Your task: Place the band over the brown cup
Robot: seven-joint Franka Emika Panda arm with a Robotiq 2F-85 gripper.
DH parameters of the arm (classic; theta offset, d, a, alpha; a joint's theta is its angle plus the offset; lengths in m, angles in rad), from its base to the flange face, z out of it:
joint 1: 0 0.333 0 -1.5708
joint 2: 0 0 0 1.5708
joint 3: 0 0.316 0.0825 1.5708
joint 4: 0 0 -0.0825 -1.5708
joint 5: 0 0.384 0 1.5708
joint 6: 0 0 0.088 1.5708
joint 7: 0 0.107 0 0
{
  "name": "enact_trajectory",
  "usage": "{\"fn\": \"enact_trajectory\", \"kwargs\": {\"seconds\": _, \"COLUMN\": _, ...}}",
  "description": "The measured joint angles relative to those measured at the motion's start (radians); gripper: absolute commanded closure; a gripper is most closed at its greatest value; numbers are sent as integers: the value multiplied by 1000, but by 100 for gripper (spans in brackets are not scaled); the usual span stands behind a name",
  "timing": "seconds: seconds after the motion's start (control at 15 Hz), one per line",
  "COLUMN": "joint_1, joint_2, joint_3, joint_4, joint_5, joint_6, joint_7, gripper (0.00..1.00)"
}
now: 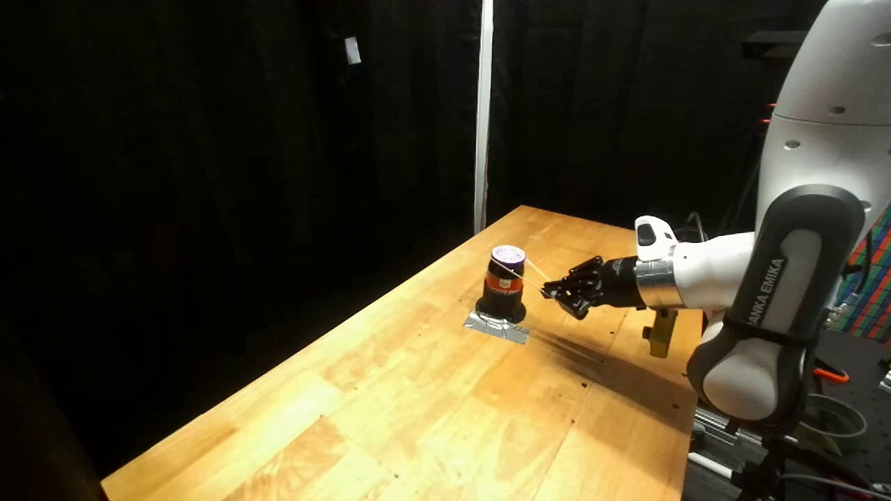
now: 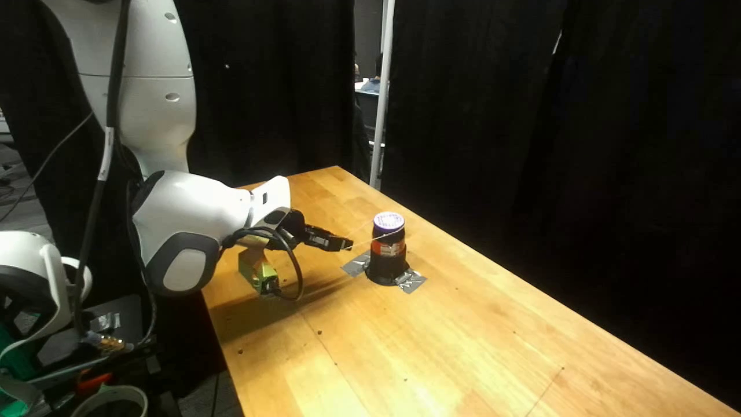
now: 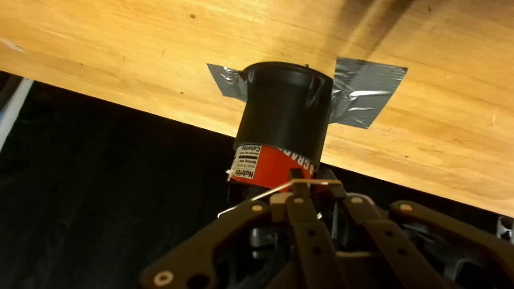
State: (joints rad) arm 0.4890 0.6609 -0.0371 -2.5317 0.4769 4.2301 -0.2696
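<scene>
The brown cup (image 1: 501,303) stands upright on the wooden table, very dark, with an orange-red label and a purple-and-white top. It also shows in an exterior view (image 2: 386,269) and the wrist view (image 3: 284,114). The thin pale band (image 1: 518,277) is stretched between my gripper (image 1: 547,289) and the cup's upper part, with strands on both sides just below the top (image 2: 376,238). Its far end is hidden. In the wrist view the band (image 3: 273,190) passes around the outside of my fingertips (image 3: 314,177), which stand apart with a small gap. They are close beside the cup.
Grey tape strips (image 3: 368,92) fix the cup's base to the table (image 1: 390,403). A camera mount (image 2: 256,272) hangs under my wrist, above the table. Black curtains and a white pole (image 1: 482,118) stand behind the table's far edge.
</scene>
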Motion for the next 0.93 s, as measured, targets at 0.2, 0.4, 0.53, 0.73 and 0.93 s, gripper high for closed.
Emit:
{"fn": "enact_trajectory", "kwargs": {"seconds": 0.2, "joint_1": 109, "joint_2": 8, "joint_3": -92, "joint_4": 46, "joint_5": 63, "joint_6": -21, "joint_7": -3, "gripper": 85}}
{"fn": "enact_trajectory", "kwargs": {"seconds": 0.4, "joint_1": 198, "joint_2": 19, "joint_3": -159, "joint_4": 79, "joint_5": 122, "joint_6": -23, "joint_7": -13, "gripper": 84}}
{"fn": "enact_trajectory", "kwargs": {"seconds": 0.53, "joint_1": 229, "joint_2": 24, "joint_3": -175, "joint_4": 84, "joint_5": 161, "joint_6": -14, "joint_7": -23, "gripper": 84}}
{"fn": "enact_trajectory", "kwargs": {"seconds": 0.73, "joint_1": 285, "joint_2": 44, "joint_3": -205, "joint_4": 85, "joint_5": 220, "joint_6": -12, "joint_7": -26, "gripper": 84}}
{"fn": "enact_trajectory", "kwargs": {"seconds": 0.93, "joint_1": 324, "joint_2": 67, "joint_3": -225, "joint_4": 84, "joint_5": 262, "joint_6": -15, "joint_7": -21, "gripper": 57}}
